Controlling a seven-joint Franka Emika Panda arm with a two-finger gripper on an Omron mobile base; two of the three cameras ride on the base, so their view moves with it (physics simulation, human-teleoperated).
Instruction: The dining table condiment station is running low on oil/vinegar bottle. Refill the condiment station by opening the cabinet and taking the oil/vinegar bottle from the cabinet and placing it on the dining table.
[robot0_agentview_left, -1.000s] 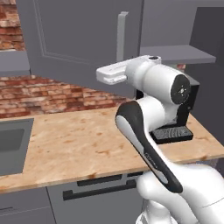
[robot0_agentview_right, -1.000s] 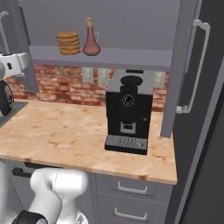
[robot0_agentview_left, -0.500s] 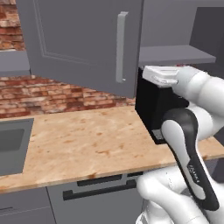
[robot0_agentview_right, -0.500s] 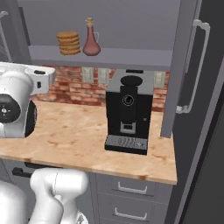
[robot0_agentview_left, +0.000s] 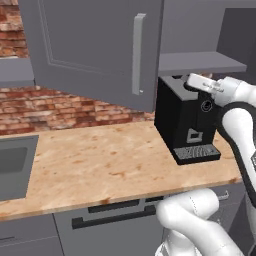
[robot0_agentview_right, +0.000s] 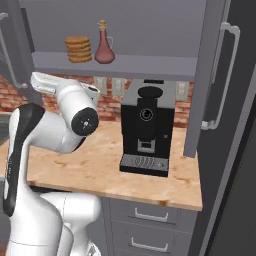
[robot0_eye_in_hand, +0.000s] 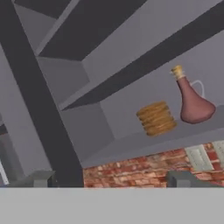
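End effector (robot0_eye_in_hand: 109, 179), fingers spread wide and holding nothing, points about level at the open cabinet (robot0_agentview_right: 150, 62) from around the height of its shelf. The bottle (robot0_eye_in_hand: 190, 101) stands upright on that shelf toward the front edge, just beside a stack of cookies (robot0_eye_in_hand: 156, 118); from the right base camera the bottle (robot0_agentview_right: 104, 44) sits right of the cookies (robot0_agentview_right: 78, 49). The arm reaches over the wooden countertop (robot0_agentview_left: 115, 160), near the black coffee machine (robot0_agentview_right: 145, 131). The cabinet door (robot0_agentview_left: 95, 47) hangs only partly open, so it still needs pushing wider before the reach for the bottle. Next move likely calls for pushing the door wider, then centring the fingers on the bottle and steering clear of the cookies.
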